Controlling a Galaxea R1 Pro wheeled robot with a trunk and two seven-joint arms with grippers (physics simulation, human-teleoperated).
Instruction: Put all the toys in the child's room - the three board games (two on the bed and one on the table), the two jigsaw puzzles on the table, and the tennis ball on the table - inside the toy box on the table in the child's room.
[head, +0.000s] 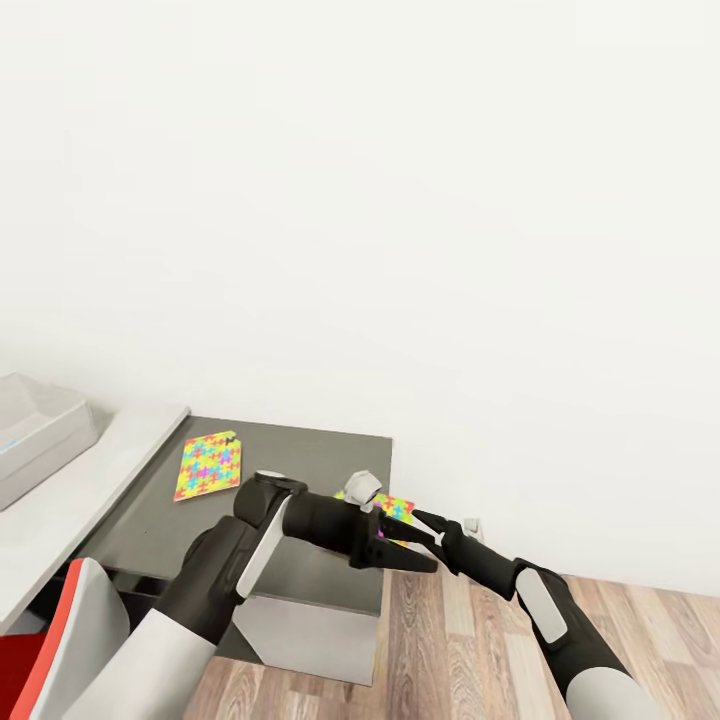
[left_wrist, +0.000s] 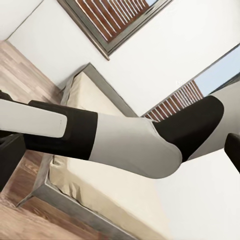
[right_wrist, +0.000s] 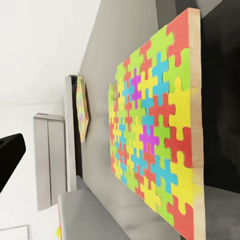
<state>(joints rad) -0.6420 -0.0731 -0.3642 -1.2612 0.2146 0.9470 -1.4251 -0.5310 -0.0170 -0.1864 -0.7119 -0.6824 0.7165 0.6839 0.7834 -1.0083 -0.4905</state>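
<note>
At the far left edge of the head view sits the grey toy box on a pale surface. Just right of it, a jigsaw puzzle lies flat on the dark table. Lower centre, the left gripper crosses over a second puzzle near the table's right edge; I cannot tell its opening. Right of that, the right gripper reaches toward this puzzle, fingers parted, holding nothing. The crossed arms could collide, or nudge the puzzle off the edge.

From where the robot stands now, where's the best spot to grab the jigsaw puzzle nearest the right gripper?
Probably the near jigsaw puzzle by its thin wooden edge at the table's front right corner. It lies flat, so a top grasp finds no purchase; bring the right gripper in low from the open floor side, fingers above and below the board.
</note>
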